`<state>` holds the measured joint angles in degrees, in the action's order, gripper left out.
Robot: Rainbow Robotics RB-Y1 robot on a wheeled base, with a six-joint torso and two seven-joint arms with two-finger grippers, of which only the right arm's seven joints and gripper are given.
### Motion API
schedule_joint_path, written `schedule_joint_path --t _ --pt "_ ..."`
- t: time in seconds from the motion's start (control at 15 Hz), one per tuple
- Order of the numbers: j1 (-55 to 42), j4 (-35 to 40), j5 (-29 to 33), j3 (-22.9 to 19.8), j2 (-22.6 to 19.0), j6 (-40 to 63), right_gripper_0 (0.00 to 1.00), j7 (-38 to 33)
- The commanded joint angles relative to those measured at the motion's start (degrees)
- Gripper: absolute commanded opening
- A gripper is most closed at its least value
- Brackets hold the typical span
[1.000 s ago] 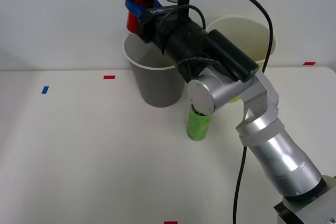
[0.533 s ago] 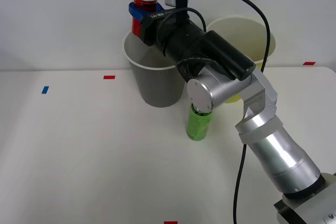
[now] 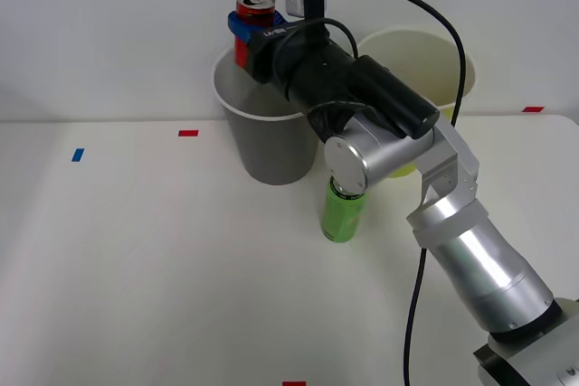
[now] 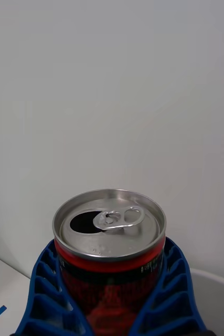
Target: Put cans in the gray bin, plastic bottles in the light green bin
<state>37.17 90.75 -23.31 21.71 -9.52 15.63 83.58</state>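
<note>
**Red can held over gray bin**

The right gripper [image 3: 252, 28] was clamped on the red can [image 3: 254, 8], blue fingers [image 4: 41, 294] wrapped round both sides, can upright with its opened silver top showing. It hung above the gray bin [image 3: 262, 137], over the rear rim. Green can [image 3: 343, 212] stood just in front of that bin; light green bin [image 3: 434, 70] beside it.

My ribbed blue plastic fingers [image 4: 43, 294] are pressing on the small red metal can [image 4: 109, 247], its brushed silver top gleaming. The tall gray bin [image 3: 262, 137] is looking matt; the bright green metal can [image 3: 342, 214] is shining glossy.
</note>
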Motion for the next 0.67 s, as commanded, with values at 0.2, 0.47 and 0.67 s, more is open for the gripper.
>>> schedule_joint_path --t 0.2,0.47,0.67 --pt "-0.08 -0.14 0.54 -0.36 -0.32 0.1 0.09 0.35" --pt "-0.26 -0.14 0.37 -0.36 -0.76 0.1 0.63 -0.79" --pt "-0.26 -0.14 -0.16 -0.36 -0.76 -0.87 0.73 -2.02"
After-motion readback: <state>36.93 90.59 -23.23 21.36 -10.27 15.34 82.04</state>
